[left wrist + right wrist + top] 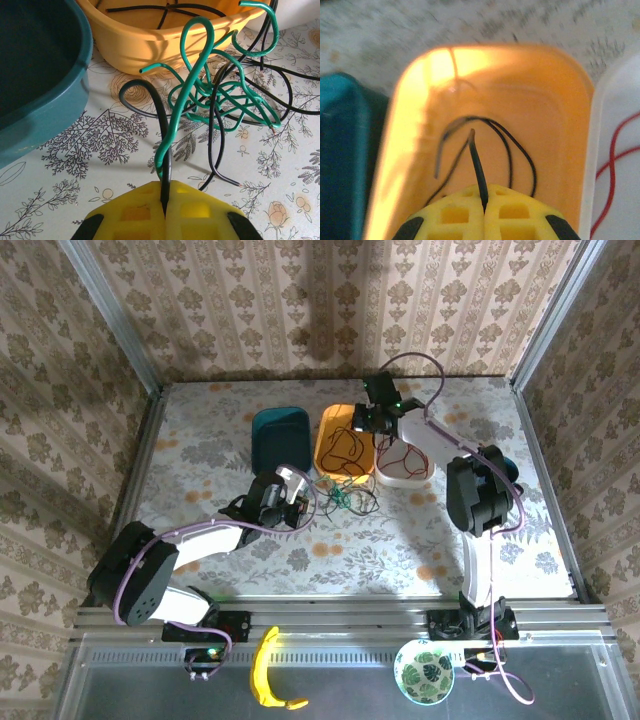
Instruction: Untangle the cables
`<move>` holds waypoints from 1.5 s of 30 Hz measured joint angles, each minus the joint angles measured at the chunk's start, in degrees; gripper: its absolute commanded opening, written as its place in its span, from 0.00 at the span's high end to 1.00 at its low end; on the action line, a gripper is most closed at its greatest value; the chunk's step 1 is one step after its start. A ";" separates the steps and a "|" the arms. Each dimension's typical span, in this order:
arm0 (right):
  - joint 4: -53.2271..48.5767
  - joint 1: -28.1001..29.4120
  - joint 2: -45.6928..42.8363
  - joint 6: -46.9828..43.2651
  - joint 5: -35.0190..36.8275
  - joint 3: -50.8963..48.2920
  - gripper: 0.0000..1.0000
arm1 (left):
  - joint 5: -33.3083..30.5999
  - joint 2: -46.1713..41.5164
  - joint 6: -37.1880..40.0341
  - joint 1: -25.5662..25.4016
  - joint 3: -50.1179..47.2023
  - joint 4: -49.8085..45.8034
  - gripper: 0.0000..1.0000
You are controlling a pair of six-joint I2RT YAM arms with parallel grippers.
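A tangle of green cables and black cables lies on the floral table just in front of the orange tray. My left gripper is shut on a black cable, and a green cable twists up alongside it at the jaws. From above, the left gripper sits just left of the tangle. My right gripper hovers over the orange tray, shut on another black cable; more black loops lie inside. Red cables rest in the white tray.
A teal tray stands left of the orange tray, with the white tray to the right. Wallpapered walls enclose the table. A banana and a patterned bowl sit on the front ledge.
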 measured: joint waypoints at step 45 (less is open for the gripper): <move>-6.01 8.63 -20.79 -8.33 -0.44 -38.71 0.71 | -0.57 0.81 0.26 0.02 0.68 -0.22 1.00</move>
